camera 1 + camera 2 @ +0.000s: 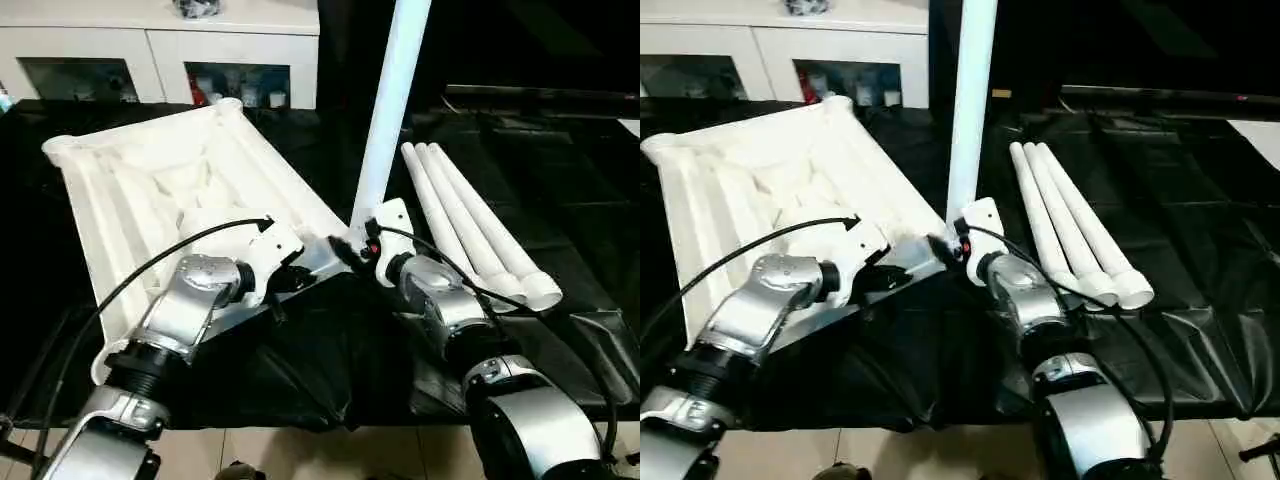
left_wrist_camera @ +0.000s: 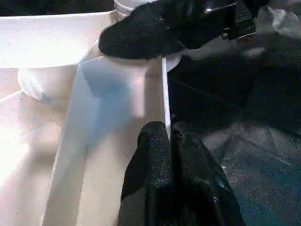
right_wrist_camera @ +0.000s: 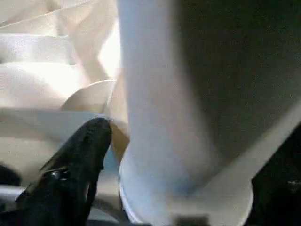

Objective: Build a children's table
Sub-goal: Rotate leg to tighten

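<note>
1. A white cabinet (image 1: 160, 40) with glass doors stands behind a tabletop (image 1: 560, 200) draped in black cloth
2. The children's table top (image 1: 150, 190) lies underside up on the tabletop's left half, ribs showing, turned at an angle
3. One leg (image 1: 390, 110) stands upright in the round socket at the top's near right corner; three spare legs (image 1: 470, 215) lie side by side toward the right edge
4. The left end effector (image 2: 164, 155) is pressed together, pinching the thin rim wall of the top near that corner
5. The right end effector (image 1: 350, 250) sits at the leg's base; one finger shows beside the socket, and the fingers are partly spread
6. Step in hand, as I judge: seating the first leg. Next calls for checking it holds, then fetching a spare leg for another corner socket
</note>
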Available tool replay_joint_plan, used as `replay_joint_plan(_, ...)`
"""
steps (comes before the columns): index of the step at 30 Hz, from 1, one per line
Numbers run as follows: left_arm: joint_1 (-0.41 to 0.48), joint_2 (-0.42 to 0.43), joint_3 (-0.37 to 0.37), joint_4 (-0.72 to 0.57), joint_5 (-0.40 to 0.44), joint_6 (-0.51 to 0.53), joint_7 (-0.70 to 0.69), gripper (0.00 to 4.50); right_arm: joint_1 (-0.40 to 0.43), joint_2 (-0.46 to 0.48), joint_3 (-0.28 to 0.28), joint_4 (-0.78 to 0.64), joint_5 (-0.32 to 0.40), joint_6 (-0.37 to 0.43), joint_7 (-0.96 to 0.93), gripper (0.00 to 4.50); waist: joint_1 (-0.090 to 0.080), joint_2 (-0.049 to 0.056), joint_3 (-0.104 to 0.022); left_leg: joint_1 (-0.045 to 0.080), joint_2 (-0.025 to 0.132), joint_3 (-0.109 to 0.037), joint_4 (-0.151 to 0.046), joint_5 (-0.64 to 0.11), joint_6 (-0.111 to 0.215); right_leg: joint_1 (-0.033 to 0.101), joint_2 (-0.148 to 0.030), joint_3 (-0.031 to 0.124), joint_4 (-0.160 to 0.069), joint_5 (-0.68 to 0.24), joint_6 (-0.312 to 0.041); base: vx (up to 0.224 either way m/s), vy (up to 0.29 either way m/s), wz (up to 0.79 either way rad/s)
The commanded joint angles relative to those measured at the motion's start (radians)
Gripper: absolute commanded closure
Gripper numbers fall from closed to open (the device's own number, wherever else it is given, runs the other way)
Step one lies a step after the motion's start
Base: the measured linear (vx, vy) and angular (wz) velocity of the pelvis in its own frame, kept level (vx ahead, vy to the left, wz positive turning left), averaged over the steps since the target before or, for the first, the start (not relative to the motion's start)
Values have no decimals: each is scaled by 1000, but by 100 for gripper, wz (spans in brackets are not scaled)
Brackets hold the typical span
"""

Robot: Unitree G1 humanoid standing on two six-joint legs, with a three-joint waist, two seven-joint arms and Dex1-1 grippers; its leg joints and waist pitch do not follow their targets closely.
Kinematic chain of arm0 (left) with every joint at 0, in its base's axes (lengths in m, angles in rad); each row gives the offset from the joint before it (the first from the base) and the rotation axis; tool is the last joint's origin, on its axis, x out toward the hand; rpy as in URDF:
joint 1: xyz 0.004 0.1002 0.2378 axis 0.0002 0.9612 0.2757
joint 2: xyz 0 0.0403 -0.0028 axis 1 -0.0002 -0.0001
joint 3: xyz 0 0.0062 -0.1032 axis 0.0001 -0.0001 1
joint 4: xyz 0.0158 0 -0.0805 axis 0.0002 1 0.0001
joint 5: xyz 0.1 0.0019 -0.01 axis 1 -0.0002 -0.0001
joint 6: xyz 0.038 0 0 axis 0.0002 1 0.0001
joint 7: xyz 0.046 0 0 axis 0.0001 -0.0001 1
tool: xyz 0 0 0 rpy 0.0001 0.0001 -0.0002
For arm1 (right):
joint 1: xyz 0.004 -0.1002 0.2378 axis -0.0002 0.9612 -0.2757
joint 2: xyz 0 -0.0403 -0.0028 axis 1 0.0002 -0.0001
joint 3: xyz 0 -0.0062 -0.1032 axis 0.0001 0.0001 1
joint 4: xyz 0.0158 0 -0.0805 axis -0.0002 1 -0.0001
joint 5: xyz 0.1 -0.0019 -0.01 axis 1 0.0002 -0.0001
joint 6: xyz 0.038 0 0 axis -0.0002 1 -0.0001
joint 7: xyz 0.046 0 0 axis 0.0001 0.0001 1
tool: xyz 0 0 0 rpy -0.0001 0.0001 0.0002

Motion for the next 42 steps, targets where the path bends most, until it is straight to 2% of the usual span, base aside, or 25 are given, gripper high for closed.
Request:
replay_joint_plan(1, -7, -16, -60, -53, -50, -48, -95, 450, 9, 3, 44, 3, -13, -6, 92, 67, 0, 9, -70, 22, 36, -9, -71, -295, -2, 45, -52, 42, -69, -198, -221, 0, 0, 0)
replay_joint_plan(4, -12, 16, -63, -38, -60, -66, -156, 450, 51, -48, 71, -57, 1, -25, 265, 67, 3, 11, -71, 22, 37, -10, -71, -291, 8, 47, -51, 42, -67, -180, -226, 0, 0, 0)
replay_joint_plan(5, -14, 21, -64, -32, -58, -73, -163, 450, 60, -56, 77, -70, 4, -25, 296, 67, 11, 9, -71, 23, 37, -8, -69, -279, 19, 47, -49, 42, -65, -154, -230, 0, 0, 0)
replay_joint_plan(7, -19, 28, -63, -22, -56, -83, -171, 450, 72, -67, 81, -87, 7, -25, 335, 67, 14, 9, -71, 23, 38, -7, -69, -274, 22, 47, -48, 42, -64, -148, -235, 0, 0, 0)
replay_joint_plan(10, -32, 45, -59, 7, -58, -103, -199, 450, 120, -105, 105, -167, 39, 0, 478, 67, 19, 10, -69, 26, 40, -7, -71, -296, 16, 46, -49, 41, -68, -182, -235, 0, 0, 0)
replay_joint_plan(12, -44, 57, -58, 29, -53, -121, -219, 450, 160, -141, 131, -246, 73, 50, 594, 67, 29, 8, -66, 29, 40, -5, -71, -312, 24, 46, -45, 41, -72, -207, -223, 0, 0, 0)
replay_joint_plan(13, -51, 62, -57, 40, -53, -127, -227, 450, 179, -159, 143, -284, 85, 72, 640, 67, 32, 8, -69, 27, 42, -6, -71, -308, 23, 47, -49, 41, -69, -206, -223, 0, 0, 0)
replay_joint_plan(16, -67, 76, -58, 69, -52, -146, -250, 450, 236, -212, 186, -393, 104, 111, 745, 67, 41, 9, -64, 30, 40, -7, -74, -331, 14, 42, -48, 42, -80, -264, -208, 0, 0, 0)
replay_joint_plan(17, -70, 79, -59, 77, -50, -151, -255, 450, 249, -225, 197, -420, 107, 118, 767, 67, 44, 9, -66, 33, 42, -7, -73, -338, 12, 42, -51, 42, -79, -272, -206, 0, 0, 0)
replay_joint_plan(18, -73, 82, -59, 83, -48, -156, -260, 450, 260, -235, 204, -441, 107, 125, 783, 67, 45, 6, -66, 30, 42, -7, -74, -339, 11, 42, -52, 44, -79, -282, -202, 0, 0, 0)
replay_joint_plan(21, -77, 88, -59, 98, -43, -168, -272, 450, 283, -252, 215, -482, 102, 143, 812, 102, 44, 7, -65, 29, 42, -11, -76, -350, -1, 41, -57, 42, -84, -328, -193, 0, 0, 0)
replay_joint_plan(25, -83, 97, -61, 118, -45, -185, -289, 450, 307, -270, 226, -546, 110, 188, 827, 117, 46, 7, -65, 28, 42, -13, -77, -350, -5, 40, -57, 43, -85, -341, -184, 0, 0, 0)
replay_joint_plan(27, -82, 101, -62, 118, -46, -187, -295, 450, 313, -274, 229, -565, 114, 195, 825, 146, 46, 5, -67, 27, 43, -13, -77, -334, -4, 41, -56, 42, -81, -311, -189, 0, 0, 0)
replay_joint_plan(34, -63, 107, -59, 94, -55, -175, -296, 450, 315, -259, 226, -577, 116, 224, 814, 169, 46, 3, -68, 26, 43, -11, -75, -319, -1, 42, -58, 42, -77, -281, -204, 0, 0, 0)
replay_joint_plan(37, -60, 65, -31, 78, -56, -122, -204, 450, 279, -181, 163, -492, 109, 215, 655, 171, 42, 2, -66, 24, 41, -12, -76, -324, -5, 42, -60, 42, -78, -305, -204, 0, 0, 0)
replay_joint_plan(38, -64, 49, -23, 76, -51, -105, -164, 450, 264, -153, 138, -461, 112, 223, 596, 171, 33, 0, -62, 26, 39, -15, -77, -351, -21, 38, -63, 40, -84, -368, -194, 0, 0, 0)
replay_joint_plan(40, -65, 41, -21, 76, -48, -99, -145, 450, 260, -143, 130, -456, 114, 232, 576, 172, 28, -3, -61, 24, 38, -18, -79, -355, -25, 41, -63, 39, -88, -403, -178, 0, 0, 0)
replay_joint_plan(41, -76, 7, -6, 80, -36, -67, -65, 450, 228, -98, 102, -388, 90, 216, 448, 172, 23, 0, -61, 30, 39, -17, -78, -372, -28, 34, -63, 41, -92, -424, -169, 0, 0, 0)
replay_joint_plan(42, -79, 1, -3, 81, -34, -61, -51, 450, 221, -90, 97, -373, 85, 211, 422, 172, 20, 0, -60, 28, 39, -18, -78, -377, -32, 33, -64, 41, -91, -432, -171, 0, 0, 0)
